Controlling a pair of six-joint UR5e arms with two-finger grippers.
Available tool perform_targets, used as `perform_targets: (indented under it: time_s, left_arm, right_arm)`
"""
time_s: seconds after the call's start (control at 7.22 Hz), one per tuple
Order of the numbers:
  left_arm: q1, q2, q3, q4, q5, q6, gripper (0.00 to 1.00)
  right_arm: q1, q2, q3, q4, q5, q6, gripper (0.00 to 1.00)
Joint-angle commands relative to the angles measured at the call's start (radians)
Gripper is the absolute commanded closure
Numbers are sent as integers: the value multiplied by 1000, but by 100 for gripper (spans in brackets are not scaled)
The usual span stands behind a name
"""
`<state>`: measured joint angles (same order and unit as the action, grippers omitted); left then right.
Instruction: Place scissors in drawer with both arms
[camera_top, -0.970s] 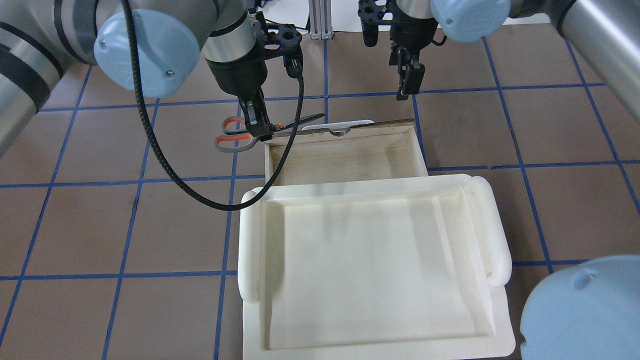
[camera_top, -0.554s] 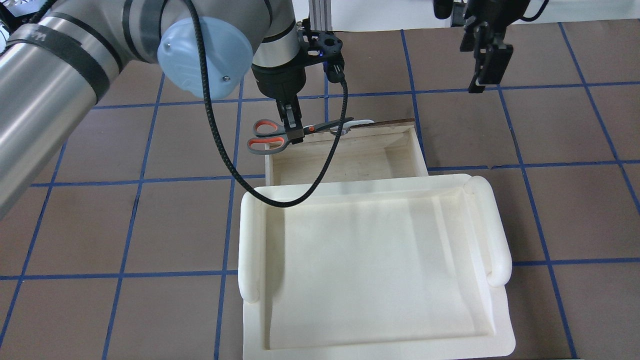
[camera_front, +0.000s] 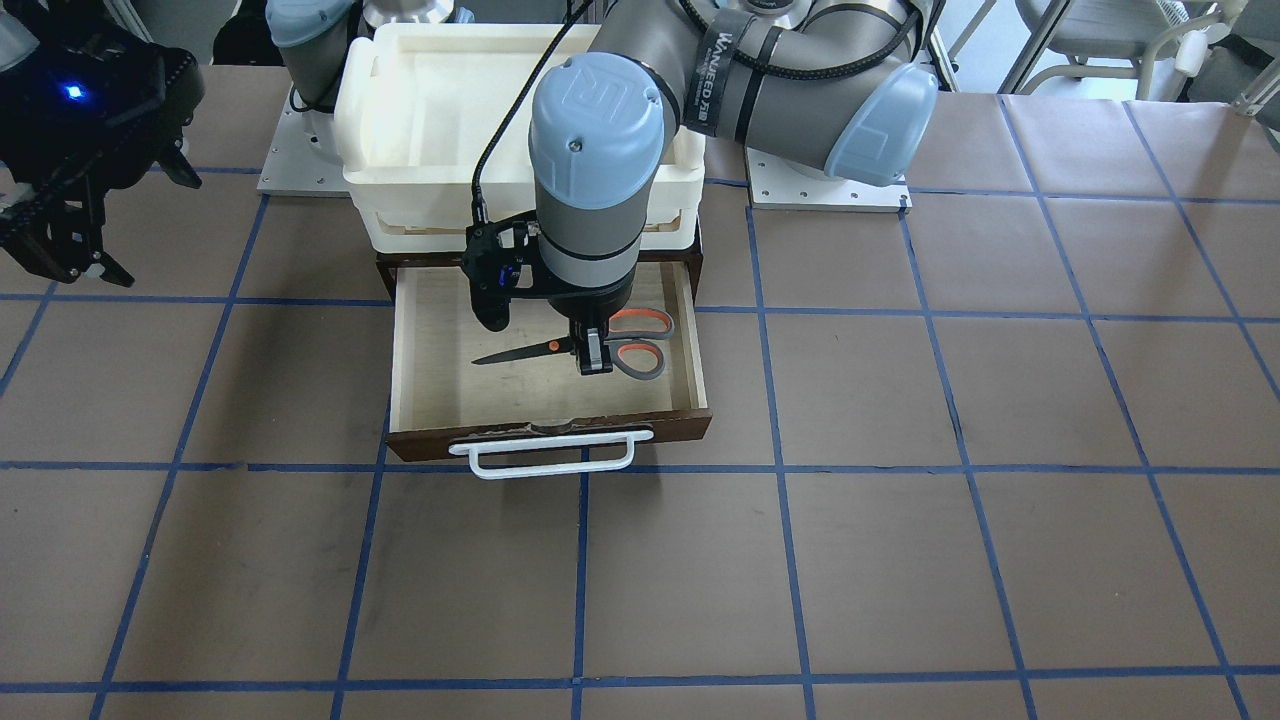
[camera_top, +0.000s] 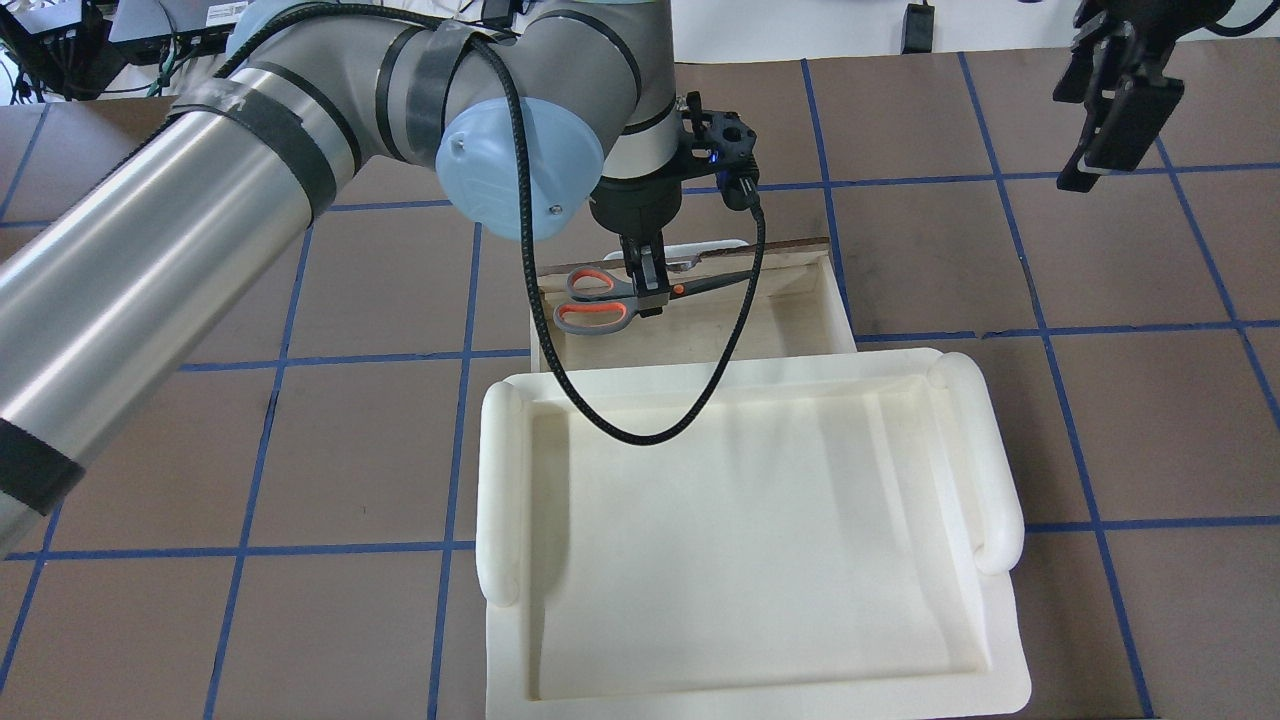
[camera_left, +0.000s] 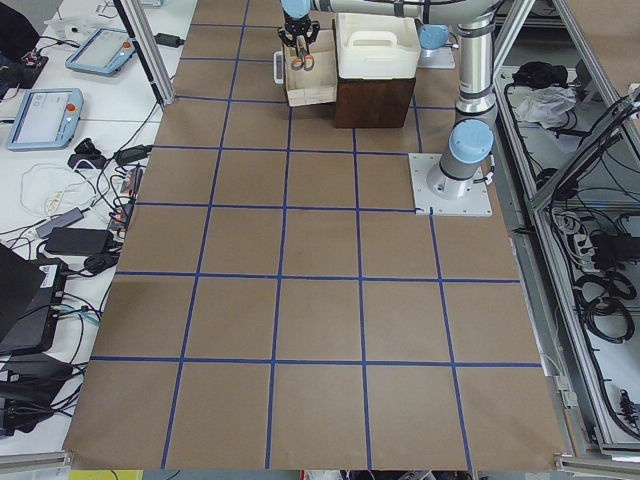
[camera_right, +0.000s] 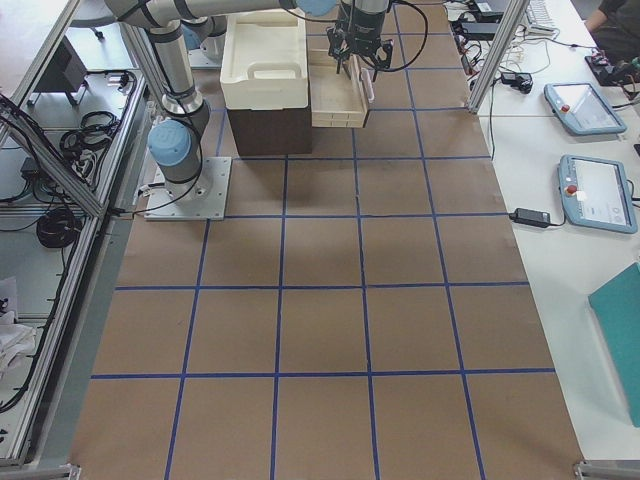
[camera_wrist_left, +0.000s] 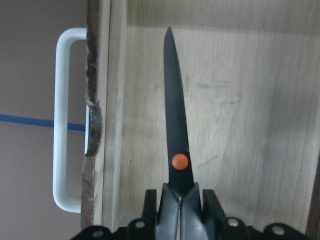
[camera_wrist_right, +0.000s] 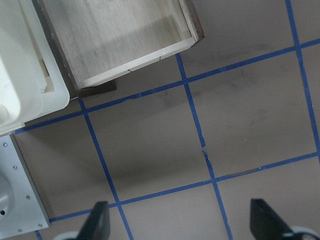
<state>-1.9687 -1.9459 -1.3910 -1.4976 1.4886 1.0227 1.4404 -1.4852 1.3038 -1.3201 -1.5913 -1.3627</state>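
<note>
**A:** Why does the left hand (camera_top: 650, 297) pinch the scissors (camera_top: 594, 302) just behind the orange pivot?

**B:** Probably for balance. Gripped at the neck, between blades and loops, they hang level. The fingers are narrow and clamped on that neck. The blades are shut and lie along the front of the drawer (camera_front: 402, 360) rather than pointing into it, which suits a wide, shallow box.

**A:** So where exactly are the scissors?

**B:** Over the pale floor of the open drawer, inside its walls, with the loops toward the robot's left.

**A:** And the right hand (camera_top: 1095, 155)?

**B:** Empty, fingers spread wide, raised over the table (camera_top: 1000, 270) well off to the robot's right. I judge it is parked clear to give the left arm room, since the drawer is already pulled out.

**A:** What can't you make out?

**B:** Whether the scissors touch the floor or hang just above it; no view settles that. The wrist camera cuts off the loops below the fingers. From overhead the tray (camera_top: 498, 480) covers the back of the drawer, and both side views are too small for detail.
</note>
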Motion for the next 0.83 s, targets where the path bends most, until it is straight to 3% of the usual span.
perform_targets:
  time_s: [0.0,0.28,0.69]
  left_arm:
    - [-27,-24,-23,-4,-4,-3,100]
    - [-33,-27,-34,3,-5,-12,100]
    - [-35,-27,-43,-6,-49,-10,100]
  right_arm:
    - [0,-16,2,4,11,250,0]
    - [2,-17,3,-14,10,621,0]
    - [9,-23,43,-91,13,950,0]
